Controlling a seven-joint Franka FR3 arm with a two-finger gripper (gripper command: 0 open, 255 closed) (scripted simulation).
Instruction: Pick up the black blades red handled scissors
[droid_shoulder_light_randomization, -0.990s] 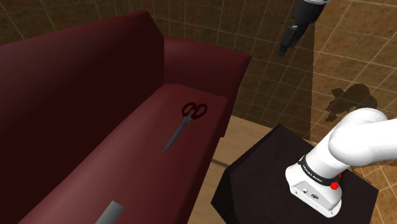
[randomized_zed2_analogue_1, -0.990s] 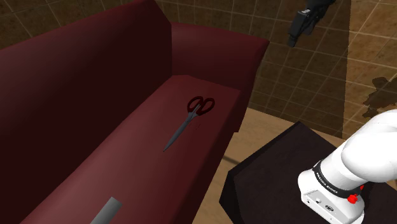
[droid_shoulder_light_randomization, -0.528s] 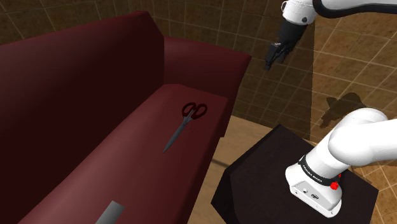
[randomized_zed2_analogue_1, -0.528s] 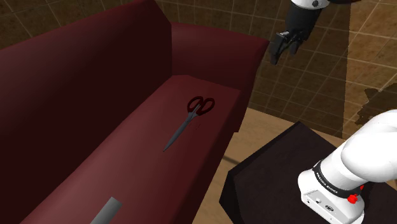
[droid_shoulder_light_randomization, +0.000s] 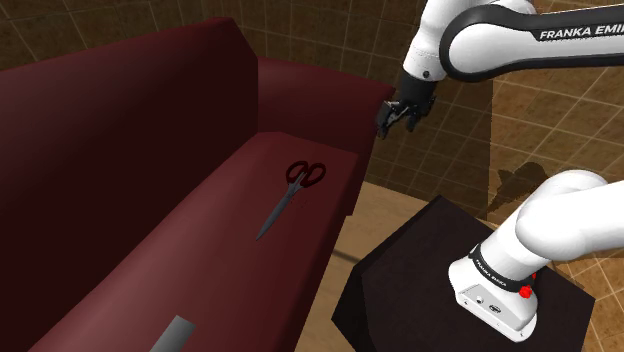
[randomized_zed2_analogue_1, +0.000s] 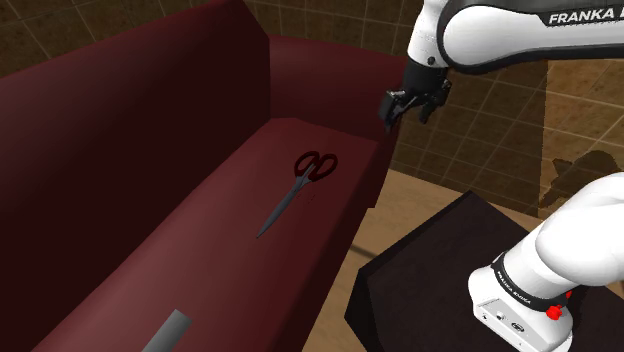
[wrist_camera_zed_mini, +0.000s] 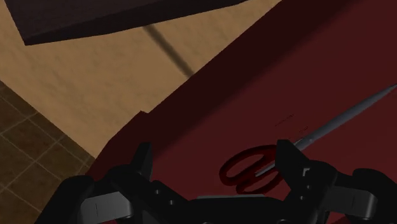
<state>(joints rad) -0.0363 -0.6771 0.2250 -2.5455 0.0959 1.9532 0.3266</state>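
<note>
Maroon sofa seat (droid_shoulder_light_randomization: 200, 250) holds the scissors (droid_shoulder_light_randomization: 290, 192), brown tiled walls (droid_shoulder_light_randomization: 330, 40) behind.

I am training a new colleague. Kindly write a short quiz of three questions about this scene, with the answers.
1. True or false: the claw is holding the scissors.
2. Where do the scissors lie? A) on the sofa seat B) on the floor C) on the stand
3. Fill in the missing word: in the wrist view the claw's two fingers stand apart, so the claw is ____.

Key: 1 false; 2 A; 3 open.
</note>
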